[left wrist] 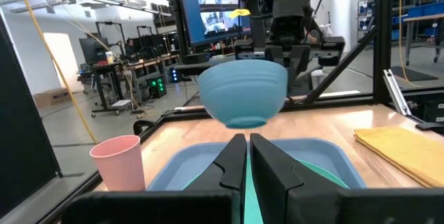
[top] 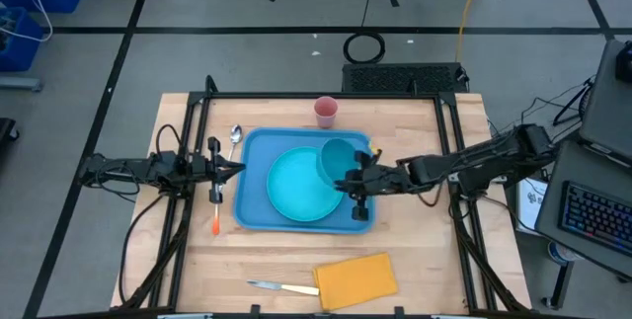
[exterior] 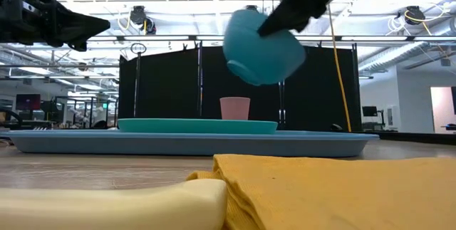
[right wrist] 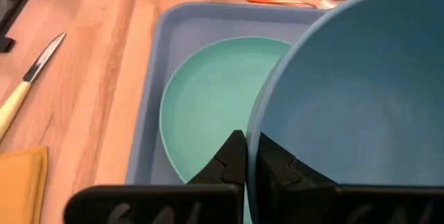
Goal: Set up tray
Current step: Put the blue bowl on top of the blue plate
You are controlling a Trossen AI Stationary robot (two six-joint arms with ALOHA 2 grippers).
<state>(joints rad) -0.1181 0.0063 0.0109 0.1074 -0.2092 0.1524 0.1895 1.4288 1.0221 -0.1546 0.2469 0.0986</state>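
Right now the right gripper [top: 357,183] has its fingers clamped on the rim of a turquoise bowl [top: 338,161], holding it tilted in the air. The low view shows the bowl [exterior: 263,47] hanging well clear of everything under it. The tray [top: 255,176] sits flat mid-table, long axis running between the two arms, with a round turquoise plate [top: 294,186] lying inside it. The bowl hangs over the tray's right end, partly over the plate's edge, but its landing spot is further left, on the middle of the plate. My read: the next move is a lowering onto the plate, and the tilt needs levelling first.

The left gripper [top: 219,169] waits at the tray's left edge, fingers together, holding nothing. A pink cup [top: 326,112], spoon [top: 235,136], knife [top: 278,286] and yellow cloth [top: 357,279] sit off the tray. The right arm is clearly nearer the drop spot.
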